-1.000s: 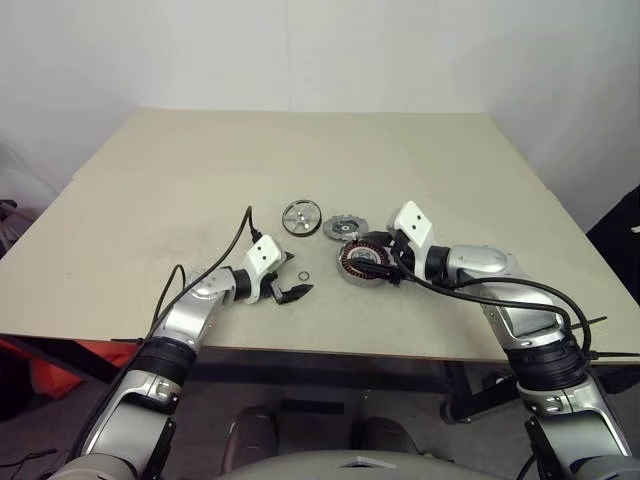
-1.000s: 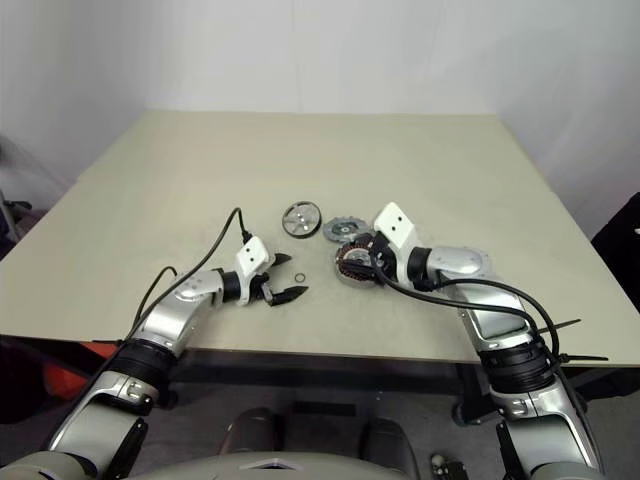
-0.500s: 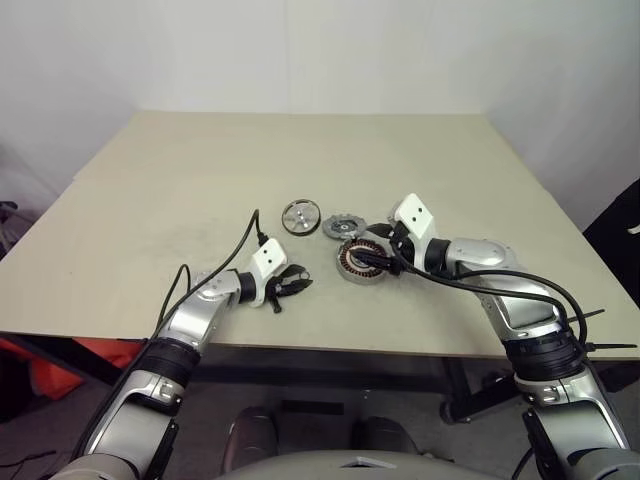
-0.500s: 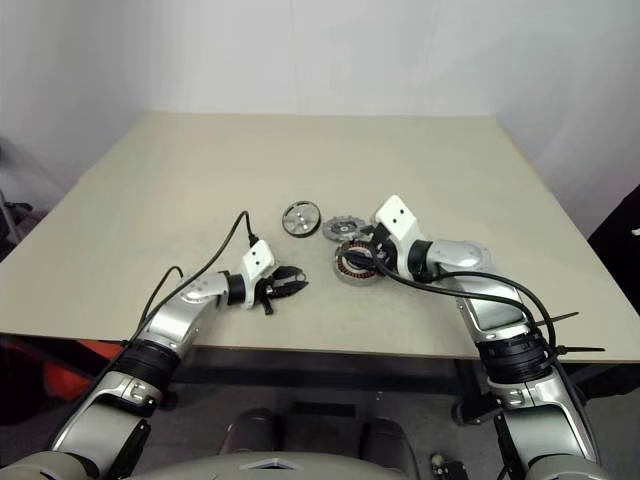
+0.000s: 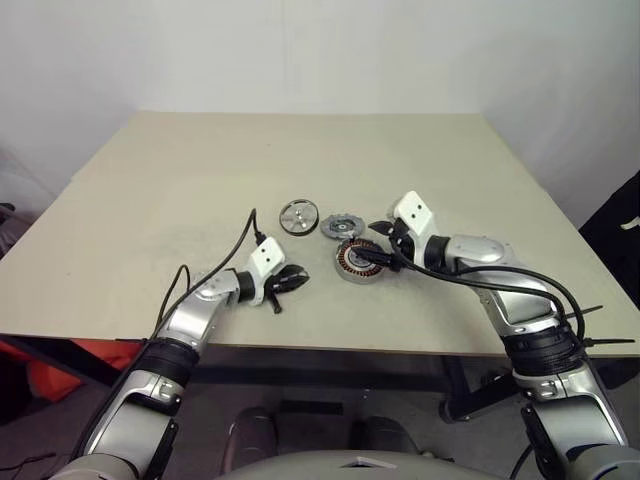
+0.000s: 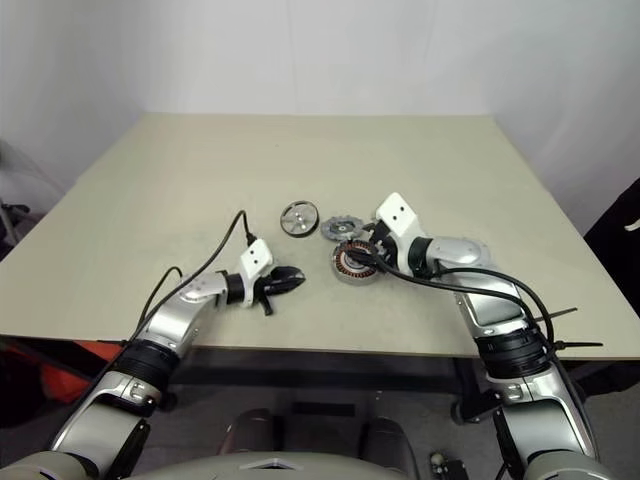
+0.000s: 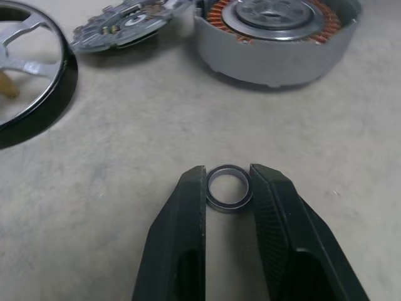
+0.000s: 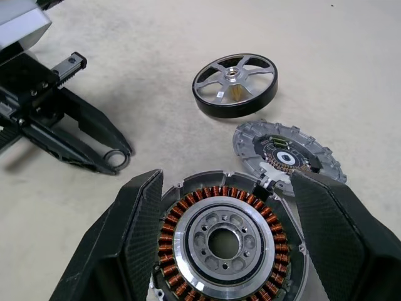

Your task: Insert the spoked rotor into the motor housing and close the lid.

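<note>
Near the bench (image 5: 150,180) edge, the left hand (image 7: 229,188) clamps a small ring (image 7: 229,194); the right hand (image 8: 225,232) straddles the motor housing (image 8: 229,241), fingers apart. Beyond lie spoked rotor (image 8: 235,84) and lid (image 8: 288,153), rigid metal, probably slippery; grip rims.

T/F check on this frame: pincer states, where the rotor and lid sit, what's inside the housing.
1. The left pincer is shut on the small ring. True.
2. The spoked rotor already sits in the motor housing. False: it lies on the table, apart from the housing.
3. The right pincer straddles the housing with its fingers spread on either side. True.
4. The lid covers the housing. False: it lies beside it, and the copper windings are exposed.
5. The rotor is stacked on the lid. False: they lie side by side.
</note>
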